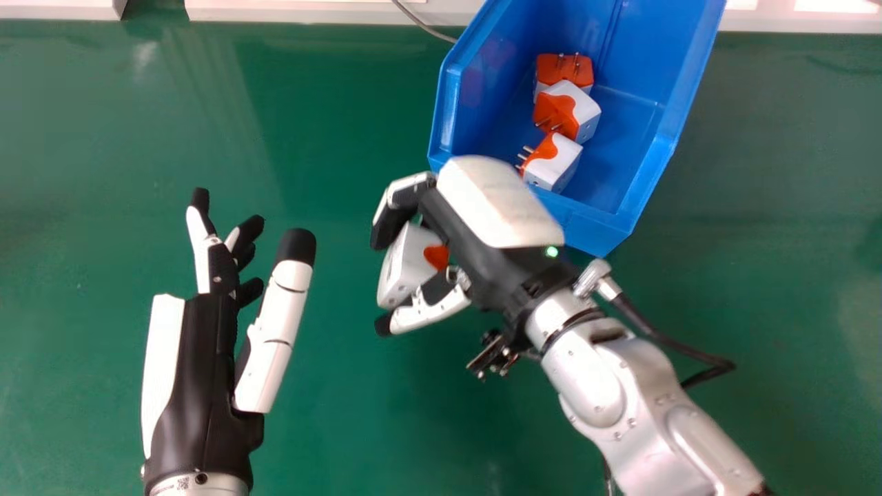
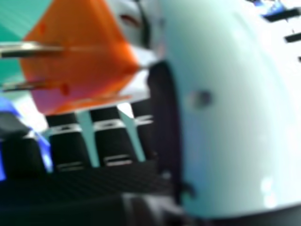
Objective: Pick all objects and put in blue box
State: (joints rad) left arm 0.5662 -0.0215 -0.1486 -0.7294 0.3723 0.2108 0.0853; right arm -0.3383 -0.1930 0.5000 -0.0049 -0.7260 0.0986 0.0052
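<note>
Right hand (image 1: 499, 207) | white-orange plug adapter (image 1: 402, 270) between thumb and fingers

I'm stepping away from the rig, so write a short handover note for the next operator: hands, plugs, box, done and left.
Right hand: curled round an orange and white plug, held over the table just outside the box's near end.
Left hand: open, over the left part of the table, holding nothing.
Blue box: at the far side of the table, right of centre.
Done: three plugs lie in it, the far one, the middle one and the near one.
Left: the held plug still has to go in.
</note>
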